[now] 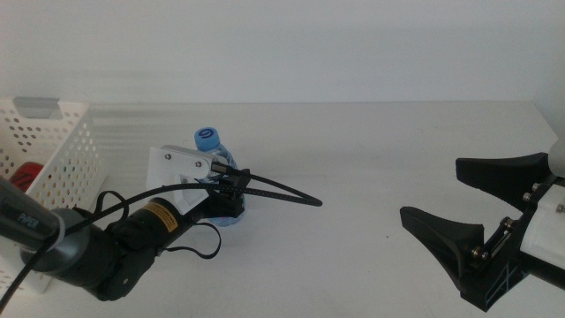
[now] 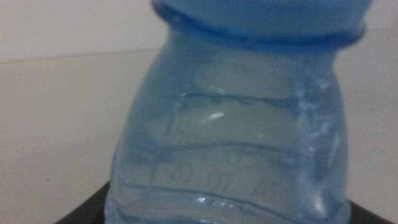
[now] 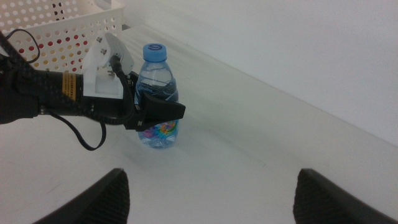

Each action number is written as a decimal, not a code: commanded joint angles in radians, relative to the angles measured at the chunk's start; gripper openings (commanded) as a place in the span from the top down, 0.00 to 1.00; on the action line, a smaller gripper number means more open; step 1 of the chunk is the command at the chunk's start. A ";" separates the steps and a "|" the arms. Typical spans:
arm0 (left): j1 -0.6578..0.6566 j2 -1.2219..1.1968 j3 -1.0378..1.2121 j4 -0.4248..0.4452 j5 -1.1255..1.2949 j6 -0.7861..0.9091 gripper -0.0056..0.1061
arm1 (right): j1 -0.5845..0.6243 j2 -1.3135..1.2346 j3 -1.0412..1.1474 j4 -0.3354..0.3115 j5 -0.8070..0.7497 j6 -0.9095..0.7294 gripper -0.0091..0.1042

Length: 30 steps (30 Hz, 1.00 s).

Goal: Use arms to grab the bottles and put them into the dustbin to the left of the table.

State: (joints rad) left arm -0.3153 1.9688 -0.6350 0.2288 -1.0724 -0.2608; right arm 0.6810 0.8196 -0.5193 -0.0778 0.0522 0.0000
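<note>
The left hand point(image 1: 231, 196) is clenched around the small water bottle point(image 1: 214, 173), one dark jaw on each flank of it, low on the body, with the bottle standing upright on the bench point(image 1: 371, 150). A yellow label bands the black wrist behind the hand, its print too small to read. The left wrist view fills with the bottle's clear shoulder and blue cap rim; embossed figures there look like "20.07", though they are blurred. The right wrist view alone shows the bottle's colourful label, pink and blue, below the jaw, its wording illegible. The right hand point(image 1: 459, 208) waits well apart at the right of the bench, released, jaws spread wide. The dustbin point(image 1: 53, 155), white with rows of round holes, stands at the left edge near the left arm; something red point(image 1: 25, 175) shows inside it in the middle view. The bench is plain matte white, the wall behind it pale and bare
</note>
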 commanded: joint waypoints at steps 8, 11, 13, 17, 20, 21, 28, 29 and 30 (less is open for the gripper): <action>-0.001 -0.188 0.048 0.005 -0.005 -0.028 0.99 | 0.004 -0.008 -0.028 -0.003 -0.069 -0.005 0.30; -0.001 -0.294 0.054 0.026 0.129 -0.028 0.99 | 0.004 -0.008 -0.028 -0.003 -0.069 -0.005 0.30; -0.001 -0.379 0.054 0.054 0.233 -0.031 0.99 | 0.004 -0.008 -0.028 -0.003 -0.069 -0.005 0.30; -0.001 -0.525 0.054 0.096 0.400 -0.031 0.99 | 0.004 -0.008 -0.028 -0.003 -0.069 -0.005 0.30; -0.001 -0.633 0.054 0.077 0.509 -0.039 0.99 | 0.004 -0.008 -0.028 -0.003 -0.069 -0.005 0.30; -0.001 -0.667 0.054 0.077 0.548 -0.053 0.99 | 0.004 -0.008 -0.028 -0.003 -0.069 -0.005 0.30; -0.001 -0.854 0.038 0.079 0.833 -0.102 0.99 | 0.004 -0.008 -0.028 -0.003 -0.069 -0.005 0.30; -0.001 -0.878 0.029 0.079 0.895 -0.108 0.99 | 0.004 -0.008 -0.028 -0.003 -0.069 -0.005 0.30; -0.001 -0.901 0.016 0.079 0.964 -0.109 0.99 | 0.004 -0.008 -0.028 -0.003 -0.069 -0.005 0.30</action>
State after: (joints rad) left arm -0.3153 1.1301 -0.5659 0.3272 -0.1066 -0.3492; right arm 0.6810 0.8196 -0.5193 -0.0776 0.0530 0.0000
